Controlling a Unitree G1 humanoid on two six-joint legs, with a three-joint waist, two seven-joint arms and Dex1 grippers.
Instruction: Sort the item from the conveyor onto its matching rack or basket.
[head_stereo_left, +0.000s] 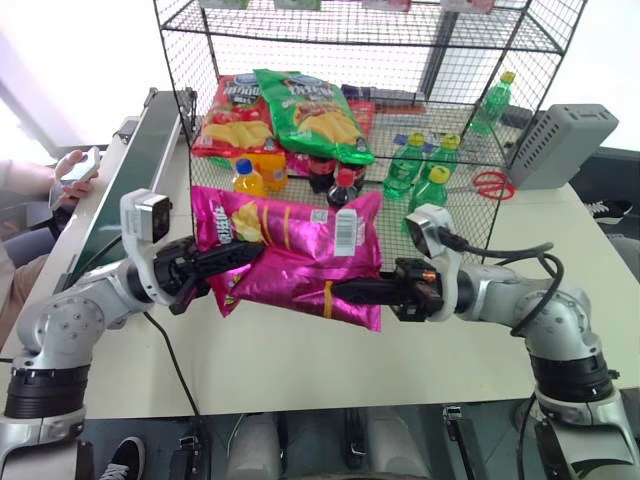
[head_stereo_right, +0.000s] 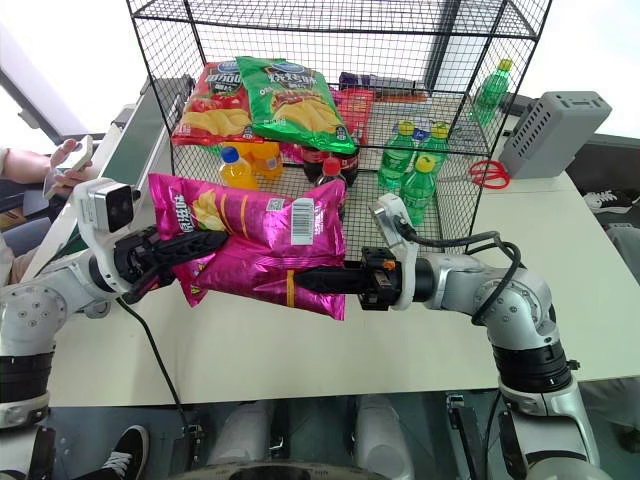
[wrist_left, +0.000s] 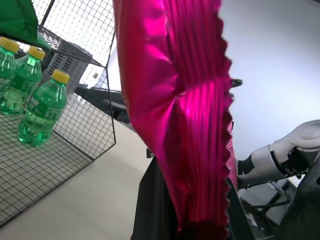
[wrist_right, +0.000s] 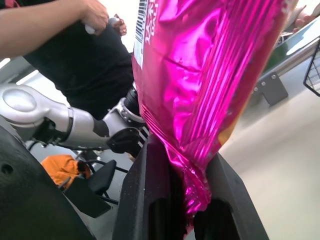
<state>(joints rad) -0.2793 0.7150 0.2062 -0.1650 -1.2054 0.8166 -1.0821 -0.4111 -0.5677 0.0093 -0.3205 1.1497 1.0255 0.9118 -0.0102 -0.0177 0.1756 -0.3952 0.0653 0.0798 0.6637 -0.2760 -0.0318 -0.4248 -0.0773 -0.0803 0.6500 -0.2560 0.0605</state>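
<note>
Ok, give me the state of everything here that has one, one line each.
Pink chip bag: off the table, held at both ends.
Left gripper: shut on the bag.
Right gripper: shut on the bag.
Green chip bag: lying on the wire rack.
Red chip bag: lying beside it.
Green bottles: upright, capped.

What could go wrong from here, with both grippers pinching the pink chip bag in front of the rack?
1. The left gripper and right gripper both pinch the pink chip bag at opposite edges; pulling apart could tear its crinkly seam or slip a grip.
2. The rack shelf behind already holds a green chip bag and a red chip bag; pushing in could shove them.
3. The bottles behind could topple if the bag bumps them.
</note>
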